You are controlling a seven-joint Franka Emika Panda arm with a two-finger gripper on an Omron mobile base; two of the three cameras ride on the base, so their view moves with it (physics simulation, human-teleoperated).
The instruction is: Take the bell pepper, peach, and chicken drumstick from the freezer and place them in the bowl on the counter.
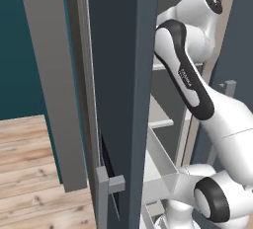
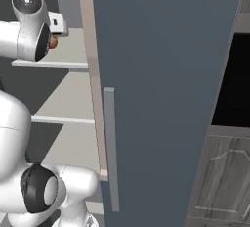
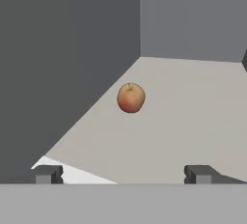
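Peach: round, orange-pink, red-blushed

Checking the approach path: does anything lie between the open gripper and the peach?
No. In the hand view, bare pale grey freezer shelf separates the gripper from the round orange-pink peach.

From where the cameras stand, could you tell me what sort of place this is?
It looks like a kitchen, seen at an open freezer: pale shelves inside, a peach lying on one, and a wood-grain cupboard beside it.

Teal wall above pale plank floor (dark wood-grain cupboards opposite).
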